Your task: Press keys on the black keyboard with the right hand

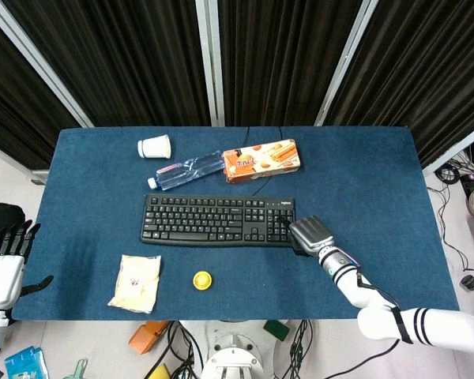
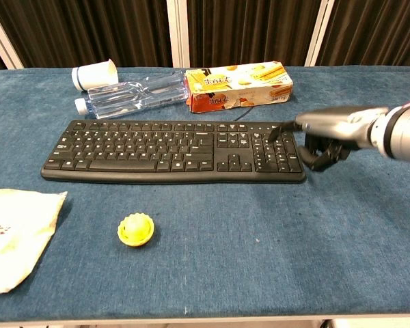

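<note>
the black keyboard [image 1: 218, 220] [image 2: 172, 150] lies across the middle of the blue table [image 1: 363, 189] [image 2: 260, 253], its long side running left to right. the right hand [image 1: 310, 235] [image 2: 328, 133] sits at the keyboard's right end, over the number pad, with one finger stretched out and its tip just above the keys while the others are curled in under the palm, holding nothing. the left hand [image 1: 3, 253] hangs off the table's left edge, fingers straight and slightly apart, holding nothing. behind the keyboard lie a plastic bottle [image 1: 186, 170] [image 2: 130, 96], a snack box [image 1: 261, 159] [image 2: 238, 85] and a white cup [image 1: 154, 147] [image 2: 94, 74] on its side. in front are a small yellow object [image 1: 202, 279] [image 2: 136, 229] and a pale packet [image 1: 137, 283] [image 2: 14, 232].
</note>
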`<state>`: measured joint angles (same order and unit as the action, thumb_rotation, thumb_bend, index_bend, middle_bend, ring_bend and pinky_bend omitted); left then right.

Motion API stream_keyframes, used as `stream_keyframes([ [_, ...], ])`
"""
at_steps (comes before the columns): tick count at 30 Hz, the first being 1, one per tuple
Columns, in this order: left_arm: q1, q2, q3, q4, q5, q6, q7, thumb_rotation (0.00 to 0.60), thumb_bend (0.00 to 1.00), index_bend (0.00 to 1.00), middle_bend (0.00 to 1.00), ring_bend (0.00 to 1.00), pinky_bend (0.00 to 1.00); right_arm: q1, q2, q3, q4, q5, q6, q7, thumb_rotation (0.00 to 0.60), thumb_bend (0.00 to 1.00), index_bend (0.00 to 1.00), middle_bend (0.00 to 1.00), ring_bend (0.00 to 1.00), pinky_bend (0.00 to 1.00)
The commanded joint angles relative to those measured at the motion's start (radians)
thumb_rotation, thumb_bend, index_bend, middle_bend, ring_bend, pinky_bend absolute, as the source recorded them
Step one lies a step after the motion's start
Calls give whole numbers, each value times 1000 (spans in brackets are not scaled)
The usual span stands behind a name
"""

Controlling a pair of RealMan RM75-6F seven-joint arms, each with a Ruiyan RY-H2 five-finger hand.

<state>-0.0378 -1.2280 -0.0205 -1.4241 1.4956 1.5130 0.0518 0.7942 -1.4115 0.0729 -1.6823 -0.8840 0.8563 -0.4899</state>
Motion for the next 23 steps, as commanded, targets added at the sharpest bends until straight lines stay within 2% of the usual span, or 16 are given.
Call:
stream_keyframes([
  [1, -1, 1, -1, -1, 3, 2, 0, 600, 44, 20, 0, 0, 0, -49, 69, 4, -68, -82, 108, 21, 555, 882, 150, 941, 999, 999],
  [2, -2, 1, -2, -2, 4, 4, 1, 600, 44, 20, 0, 0, 0, -66, 85, 2, -80, -105, 144, 22, 554, 819, 128, 934, 981, 983],
  [4, -2, 1, -3, -3, 6, 5, -1, 600, 44, 20, 0, 0, 0, -110, 128, -11, -110, -154, 223, 26, 554, 657, 85, 836, 859, 884],
  [6, -1, 2, -3, -4, 7, 9, -3, 600, 44, 20, 0, 0, 0, -156, 165, -23, -127, -194, 292, 44, 553, 519, 23, 571, 573, 668],
  [8, 2, 3, -3, -5, 7, 13, -7, 600, 44, 20, 0, 0, 0, -218, 206, -39, -129, -242, 376, 83, 548, 428, 1, 361, 339, 466],
  [11, 6, 7, -3, -8, 4, 17, -8, 600, 44, 20, 0, 0, 0, -313, 262, -62, -118, -308, 491, 168, 525, 273, 0, 138, 103, 223],
  [13, 8, 11, -3, -13, 3, 19, -9, 600, 44, 20, 0, 0, 0, -378, 297, -79, -103, -341, 555, 241, 511, 214, 0, 66, 22, 124],
  [16, 10, 15, -3, -22, 3, 21, -6, 600, 44, 20, 0, 0, 0, -457, 334, -101, -78, -384, 623, 341, 499, 171, 0, 8, 0, 48],
  [19, 11, 15, -1, -33, 4, 21, -1, 600, 44, 20, 0, 0, 0, -523, 352, -123, -49, -424, 670, 418, 486, 157, 0, 0, 0, 28],
  [23, 12, 14, 0, -44, 6, 22, 7, 600, 44, 20, 0, 0, 0, -565, 366, -145, -25, -469, 673, 472, 482, 157, 0, 0, 0, 26],
])
